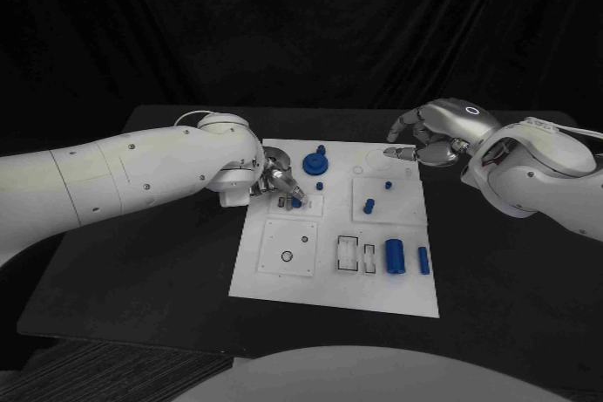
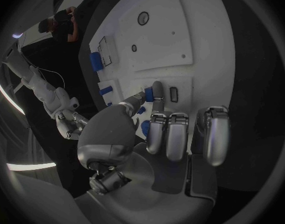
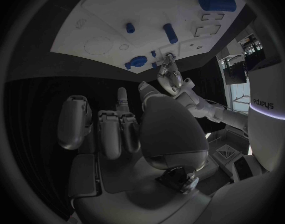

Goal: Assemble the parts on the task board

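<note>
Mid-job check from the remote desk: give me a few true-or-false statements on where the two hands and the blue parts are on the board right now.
1. The left hand pinches a small blue part over the white task board. True; the left wrist view shows it between thumb and a finger.
2. The right hand holds the large blue cylinder. False; it holds nothing and hovers at the board's far right corner, while the large blue cylinder lies on the board's near part.
3. A round blue knobbed part sits near the board's far edge. True.
4. The two hands touch each other. False; they are apart, at opposite sides of the board.
5. All blue parts lie off the board. False; they are on it.
</note>
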